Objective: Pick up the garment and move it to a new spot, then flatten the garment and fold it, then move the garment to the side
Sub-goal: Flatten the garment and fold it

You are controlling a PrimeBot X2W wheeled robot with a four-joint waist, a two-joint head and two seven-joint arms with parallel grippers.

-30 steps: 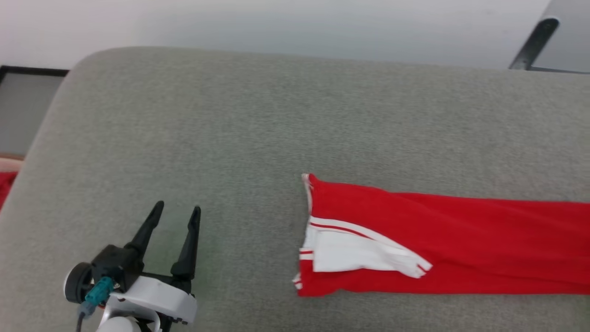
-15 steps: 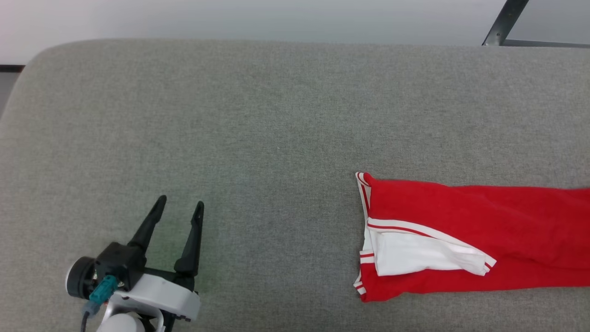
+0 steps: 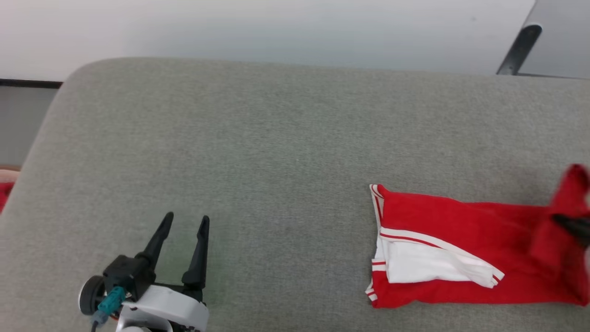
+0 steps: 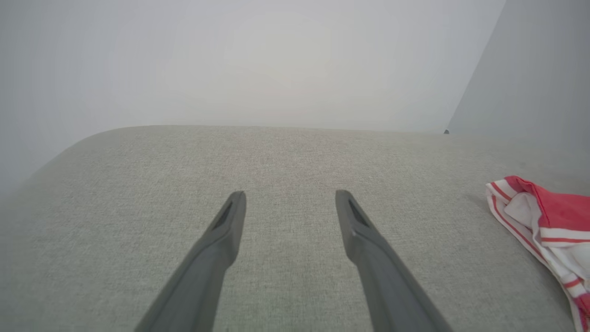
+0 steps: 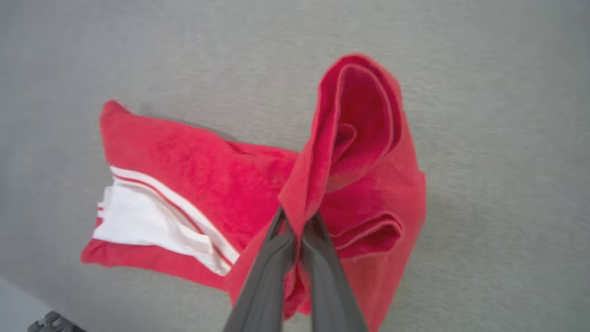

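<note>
Right wrist view, centre: likely fold step, right gripper [image 5: 297,220] clenched on raised red end of garment [image 5: 184,180] on grey cushion [image 5: 484,138], left gripper [image 3: 186,220] splayed empty at head view lower left; next, carry end over white sleeve [image 5: 133,221].

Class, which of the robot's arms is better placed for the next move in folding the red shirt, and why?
Right. The right gripper is shut on the garment at its lifted end. The left gripper stands open over the bare cushion, apart from the cloth.
</note>
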